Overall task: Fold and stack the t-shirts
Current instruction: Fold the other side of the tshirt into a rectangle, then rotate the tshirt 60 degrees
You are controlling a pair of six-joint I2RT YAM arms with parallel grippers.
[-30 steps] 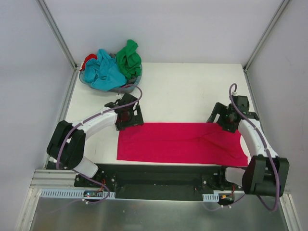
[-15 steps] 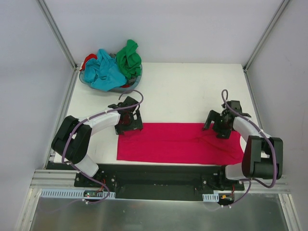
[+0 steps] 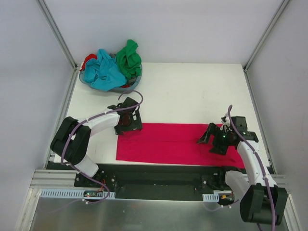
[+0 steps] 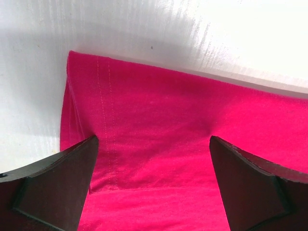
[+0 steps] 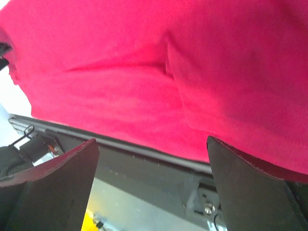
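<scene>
The crimson-pink t-shirt [image 3: 173, 143] lies folded into a long flat band along the near part of the white table. It takes up much of the left wrist view [image 4: 183, 144] and the right wrist view [image 5: 144, 72]. My left gripper [image 3: 127, 121] is open and empty, low over the band's far left corner. My right gripper [image 3: 214, 140] is open and empty over the band's right part, near its front edge. The turquoise-blue t-shirt [image 3: 103, 71], the green t-shirt [image 3: 129, 58] and a bit of the red t-shirt [image 3: 86, 60] are heaped in the grey basket [image 3: 126, 87] at the far left.
The table's near edge and the black base rail [image 3: 159, 174] run just below the band; the rail also shows in the right wrist view [image 5: 144, 168]. Bare white table [image 3: 192, 91] lies behind the band. Grey walls and metal posts [image 3: 57, 33] enclose the table.
My right gripper has moved from the band's far right corner toward the near edge and over the cloth. The band's right end now lies flatter. The left gripper has barely moved.
</scene>
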